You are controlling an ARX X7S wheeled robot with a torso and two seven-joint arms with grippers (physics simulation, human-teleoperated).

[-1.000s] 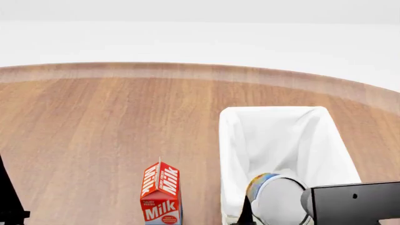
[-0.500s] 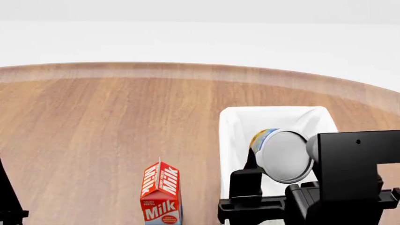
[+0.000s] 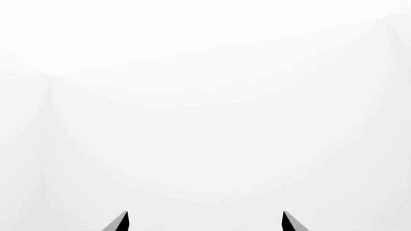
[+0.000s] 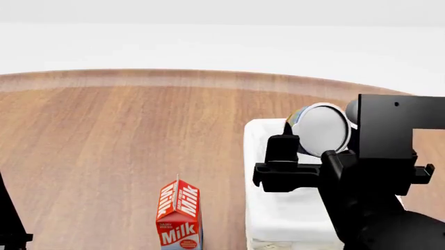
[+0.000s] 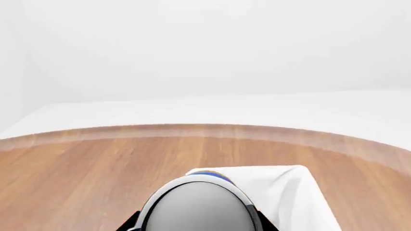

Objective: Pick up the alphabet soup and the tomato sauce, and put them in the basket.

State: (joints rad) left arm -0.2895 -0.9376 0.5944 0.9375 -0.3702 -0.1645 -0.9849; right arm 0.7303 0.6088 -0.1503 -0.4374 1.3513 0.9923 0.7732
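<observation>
Head view: high, facing forward-down over brown wooden table [image 4: 104,135]; white cloth-lined basket [image 4: 261,156] at 4 o'clock. Right wrist view: close behind silvery-topped blue can [image 5: 199,209], facing 12 o'clock across same table, same basket. Left wrist view: faces blank white surroundings, shares nothing.

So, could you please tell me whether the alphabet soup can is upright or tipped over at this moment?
Tipped. The alphabet soup lies on its side in the right tool, its silvery end facing the head camera, held above the basket.
</observation>
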